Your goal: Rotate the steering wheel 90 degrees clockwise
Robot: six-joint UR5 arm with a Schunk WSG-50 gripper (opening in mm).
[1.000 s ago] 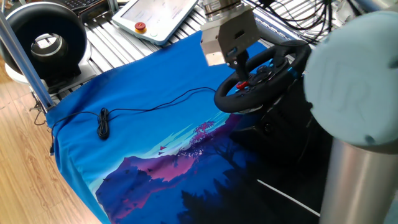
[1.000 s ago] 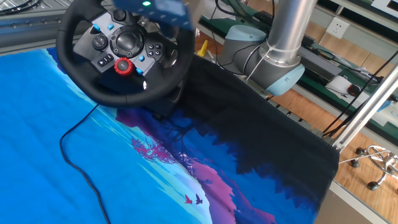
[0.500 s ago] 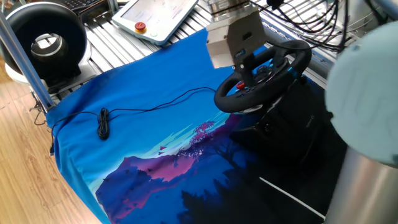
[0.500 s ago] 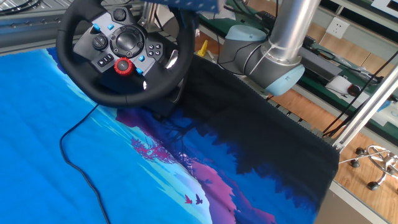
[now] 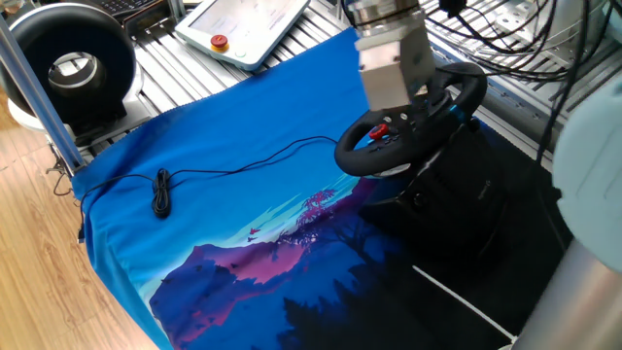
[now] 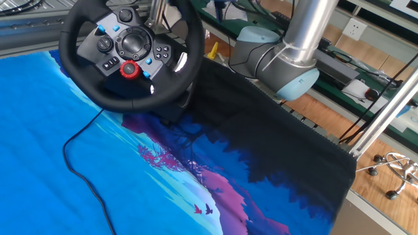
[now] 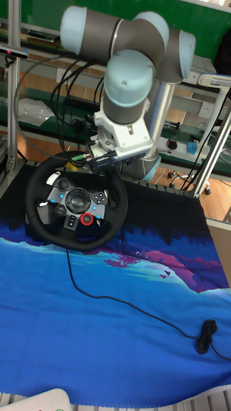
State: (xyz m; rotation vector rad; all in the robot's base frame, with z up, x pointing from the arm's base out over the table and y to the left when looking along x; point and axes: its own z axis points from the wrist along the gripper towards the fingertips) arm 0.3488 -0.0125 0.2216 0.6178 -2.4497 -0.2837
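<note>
Fingers: can't tell if spread or closed. They sit low on the gripper (image 7: 102, 162) and are lost against the dark rim in the tall view, behind the gripper body in 1 fixed view, and out of frame in the other. Nothing looks held.

Gripper hangs just by the top of the wheel (image 6: 124, 101), on the side nearest the arm (image 7: 131, 83). Contact w/ the rim is unclear, prob. none.

Wheel stands tilted on its base at the far edge of the blue mat (image 5: 224, 194). Its red knob (image 6: 128, 68) is low on the hub, right of centre. A thin cable (image 5: 243, 165) runs from under it across the mat.

What changed: over the last 1 s the gripper slid sideways. 1 s ago it was over the hub face, w/ a finger showing against the buttons. 0.5 s ago it was further along, and now it's past the hub, at the rim. In the other fixed view its blue blur has gone from above the wheel to fully off the top edge.

Wheel itself: no diff. Knob and buttons sit in the same spots in all 3 of that view's frames, so 0 deg turned so far.

Meaning: likely repositioning for a hold or push point on the rim. The 90 deg clockwise turn hasn't begun.
</note>
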